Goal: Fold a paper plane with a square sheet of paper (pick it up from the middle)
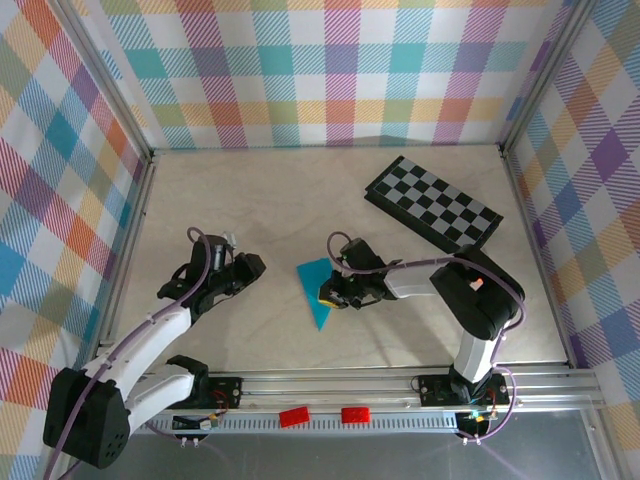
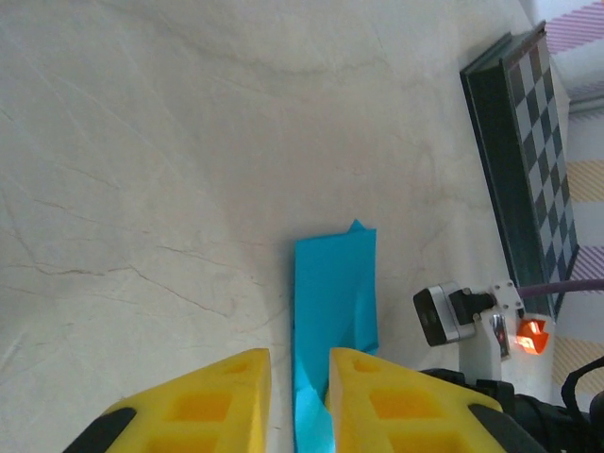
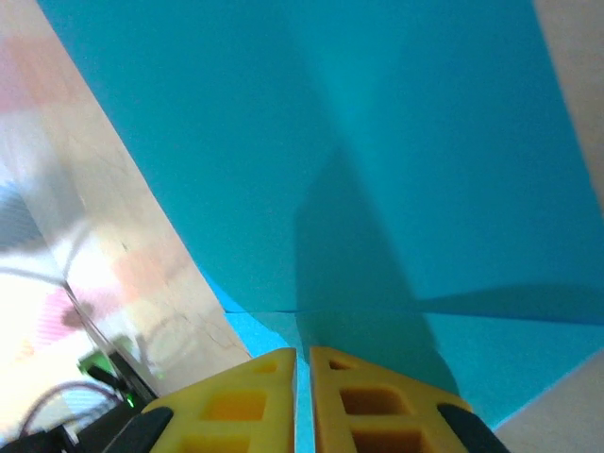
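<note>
Yellow fingers of my right gripper pinch the paper at its near edge; so shallow a grip could slip and skew the fold. Off to one side, my left gripper hangs slightly spread, empty.

One sheet of paper, cyan and folded, is counted on the surface. One checkered board is counted. Two pincers are counted: left pincer, right pincer. Two red tabs are counted.

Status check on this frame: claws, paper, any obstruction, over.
Right claw shut, pinching the folded blue paper at its edge. Left claw slightly open, empty, short of the paper. Checkered board far back, not in the way.
</note>
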`<action>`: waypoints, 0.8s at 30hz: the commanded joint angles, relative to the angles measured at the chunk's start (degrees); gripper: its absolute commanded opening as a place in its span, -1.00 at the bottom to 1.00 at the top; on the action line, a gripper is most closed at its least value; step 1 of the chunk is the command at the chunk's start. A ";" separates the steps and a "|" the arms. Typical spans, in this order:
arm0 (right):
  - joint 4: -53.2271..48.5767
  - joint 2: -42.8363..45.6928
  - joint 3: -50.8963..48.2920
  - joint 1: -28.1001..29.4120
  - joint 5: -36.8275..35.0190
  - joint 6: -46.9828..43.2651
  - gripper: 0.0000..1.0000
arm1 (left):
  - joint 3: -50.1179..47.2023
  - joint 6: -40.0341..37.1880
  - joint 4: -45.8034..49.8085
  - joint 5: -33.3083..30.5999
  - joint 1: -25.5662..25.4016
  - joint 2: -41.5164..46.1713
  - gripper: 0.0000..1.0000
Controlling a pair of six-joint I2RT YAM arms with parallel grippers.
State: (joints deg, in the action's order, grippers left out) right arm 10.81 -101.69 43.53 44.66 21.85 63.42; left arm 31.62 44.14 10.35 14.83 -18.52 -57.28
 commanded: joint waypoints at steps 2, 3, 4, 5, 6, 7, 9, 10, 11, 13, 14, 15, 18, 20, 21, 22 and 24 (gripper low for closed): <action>8.05 -1.67 -6.52 5.38 -14.23 19.48 -0.77 | -1.20 0.27 -4.97 5.76 0.64 -1.92 -0.60; 10.74 -1.76 -7.30 6.61 -16.01 22.51 -0.78 | -1.21 0.22 -5.38 6.56 0.68 -2.70 -0.62; 12.82 -1.51 -7.67 8.13 -18.24 24.69 -0.79 | -1.05 0.10 -5.81 7.60 0.68 -3.51 -0.66; 13.04 -0.68 -7.24 9.39 -20.22 25.88 -0.79 | -0.79 -0.05 -6.17 8.73 0.68 -4.44 -0.70; 12.50 0.47 -6.76 10.32 -21.99 25.80 -0.78 | -0.55 -0.30 -6.52 9.82 0.68 -5.19 -0.72; 11.25 2.10 -6.10 11.06 -23.85 25.02 -0.74 | -0.34 -0.48 -6.97 10.93 0.68 -6.22 -0.73; 6.89 5.33 -4.52 11.12 -25.65 21.65 -0.69 | 0.07 -0.72 -8.31 13.62 0.64 -7.95 -0.76; 3.95 7.31 -4.06 11.02 -27.00 19.88 -0.65 | 0.20 -0.87 -9.17 15.05 0.55 -9.17 -0.79; 1.43 9.41 -3.96 10.98 -28.59 17.94 -0.60 | 0.44 -0.96 -10.15 16.45 0.35 -10.44 -0.81; -1.31 12.59 -4.50 10.10 -29.68 12.81 -0.53 | 1.06 -1.11 -11.79 18.90 -0.27 -13.16 -0.85; -2.00 13.94 -4.97 9.23 -29.23 10.20 -0.49 | 1.72 -1.25 -12.35 19.94 -0.89 -14.72 -0.87; -2.32 14.88 -5.40 8.40 -28.55 8.06 -0.39 | 2.46 -1.43 -12.81 20.74 -1.59 -16.15 -0.88; -6.81 16.65 -5.32 5.59 -26.45 2.50 -0.38 | 5.24 -2.30 -13.32 21.81 -4.36 -20.74 -0.91; -9.55 16.96 -5.25 3.73 -25.38 0.18 -0.42 | 7.14 -2.88 -13.29 21.56 -6.08 -23.95 -0.92; -10.14 16.97 -5.43 2.96 -24.85 -0.59 -0.42 | 8.11 -3.35 -13.10 21.49 -6.74 -25.35 -0.94; -9.89 16.89 -5.76 1.85 -22.89 -1.89 -0.42 | 9.25 -4.04 -11.75 21.22 -7.32 -26.95 -0.95; -8.69 16.55 -6.36 -0.44 -18.01 -3.74 -0.42 | 11.30 -5.25 -9.64 20.44 -7.92 -29.77 -0.96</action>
State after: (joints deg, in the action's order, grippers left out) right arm 4.93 -84.86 38.24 46.15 -1.43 65.60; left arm 40.21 41.54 -0.47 34.06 -25.63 -84.75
